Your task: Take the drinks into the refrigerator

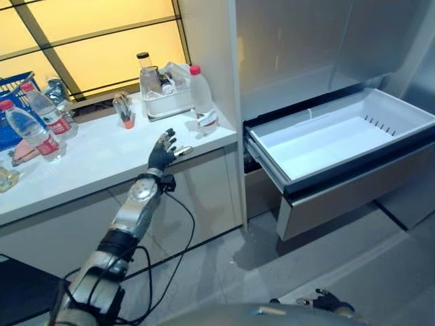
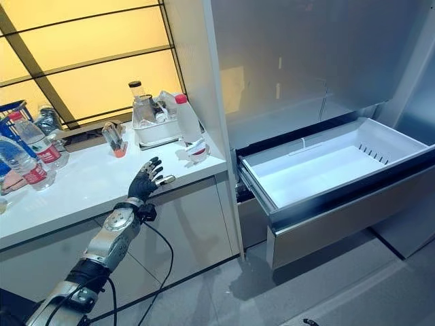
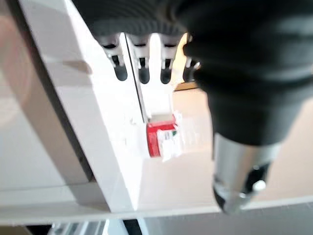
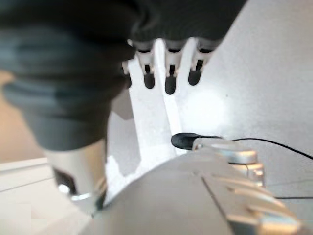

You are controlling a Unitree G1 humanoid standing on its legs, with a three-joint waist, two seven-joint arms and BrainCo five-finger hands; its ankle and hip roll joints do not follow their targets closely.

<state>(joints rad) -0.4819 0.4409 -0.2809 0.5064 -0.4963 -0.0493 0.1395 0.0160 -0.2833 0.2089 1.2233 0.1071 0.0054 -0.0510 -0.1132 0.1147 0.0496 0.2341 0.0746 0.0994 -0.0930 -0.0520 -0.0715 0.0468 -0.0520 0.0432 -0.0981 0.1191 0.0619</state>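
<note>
The left hand point(image 1: 163, 151), fingers spread wide and holding nothing, hovers over the white counter point(image 1: 102, 156); a red-capped water bottle point(image 1: 202, 98) stands at its 1 o'clock. The refrigerator drawer point(image 1: 333, 139) at 3 o'clock is pulled open. In the left wrist view, straight fingers point(image 3: 142, 68) point toward the bottle's red label point(image 3: 161, 139). In the right wrist view, the right hand point(image 4: 168, 73) hangs with relaxed fingers.

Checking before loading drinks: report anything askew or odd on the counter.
One small bottle with an orange end stands upright beside the white tub. The other bottles stand upright; no spill shows. The left hand hovers open.
</note>
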